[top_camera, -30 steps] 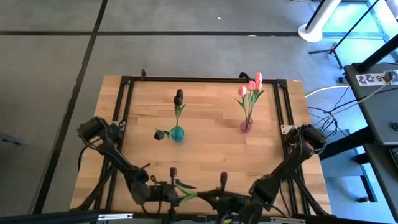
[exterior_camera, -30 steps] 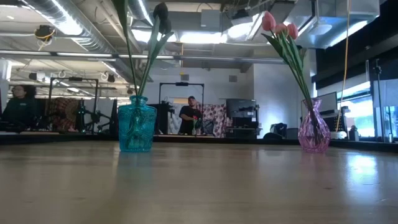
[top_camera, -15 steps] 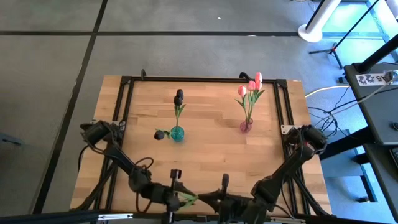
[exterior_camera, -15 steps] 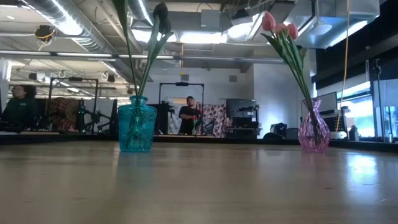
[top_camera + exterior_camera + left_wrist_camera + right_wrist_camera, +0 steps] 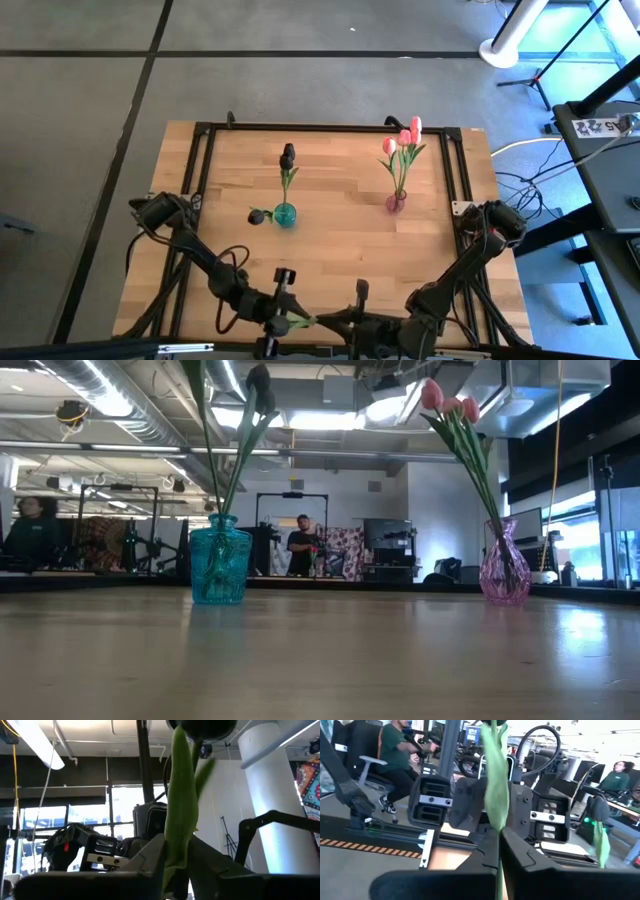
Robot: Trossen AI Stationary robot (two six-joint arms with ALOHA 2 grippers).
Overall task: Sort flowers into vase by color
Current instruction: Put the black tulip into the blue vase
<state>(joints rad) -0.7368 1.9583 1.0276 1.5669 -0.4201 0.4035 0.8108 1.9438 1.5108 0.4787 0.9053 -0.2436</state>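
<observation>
A black-headed tulip (image 5: 181, 815) stands between my two grippers at the table's near edge. Its green stem (image 5: 300, 321) shows between them in the high view. My left gripper (image 5: 284, 318) and my right gripper (image 5: 328, 322) face each other, the right shut on it, the left still closing. The black head (image 5: 201, 725) shows at the edge of the left wrist view. A teal vase (image 5: 285, 215) (image 5: 220, 565) holds black tulips (image 5: 288, 155). A pink vase (image 5: 396, 203) (image 5: 505, 573) holds pink tulips (image 5: 405, 135). Both vases stand on their bases mid-table. My left gripper is closing on the tulip's green leaf and stem (image 5: 175, 862) between its two fingers (image 5: 150, 860), tilted upward, from the table's left. The flower stands upright in the hold, lifted clear. My right gripper pinches the stem (image 5: 498, 845) between its two fingers (image 5: 520, 855), level, from the table's right, below the leaf (image 5: 495, 785). The stem runs upright through the narrow gap.
A black frame (image 5: 205, 160) runs around the wooden table top (image 5: 340, 250). The near half of the table between the vases and my grippers is bare wood. People (image 5: 300, 545) sit and stand in the room beyond the far edge.
My left arm has risen and tilted its gripper upward, staying beside my right gripper. The green stem and leaf between them sit nearer the near edge than a second ago. The vases have kept still.
</observation>
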